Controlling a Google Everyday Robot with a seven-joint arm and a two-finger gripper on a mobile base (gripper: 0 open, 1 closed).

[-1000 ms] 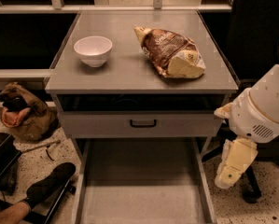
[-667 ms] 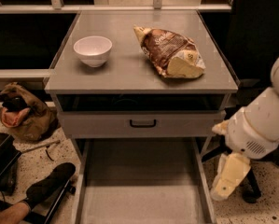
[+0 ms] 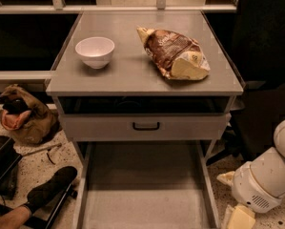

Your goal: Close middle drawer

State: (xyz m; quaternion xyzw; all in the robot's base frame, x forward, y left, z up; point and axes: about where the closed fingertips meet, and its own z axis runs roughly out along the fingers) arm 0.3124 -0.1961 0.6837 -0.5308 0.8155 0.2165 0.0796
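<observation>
The middle drawer [image 3: 144, 190] is pulled far out under the grey cabinet. Its long flat tray runs down to the bottom edge of the camera view, and its front and handle are out of view below. Above it the taller-fronted drawer [image 3: 146, 126] with a black bar handle stands slightly open. My gripper [image 3: 240, 218] is low at the bottom right corner, right of the tray's right rail and apart from it, slightly cut off by the frame edge. The white arm housing [image 3: 266, 182] sits above it.
A white bowl [image 3: 95, 50] and a brown snack bag [image 3: 174, 54] lie on the cabinet top [image 3: 132, 75]. A brown bag [image 3: 24, 116] lies on the floor at left. A person's black shoe [image 3: 51, 187] is at lower left beside the tray.
My arm and gripper have moved down, from beside the drawer's right rail toward the bottom edge. The drawers have not moved.
</observation>
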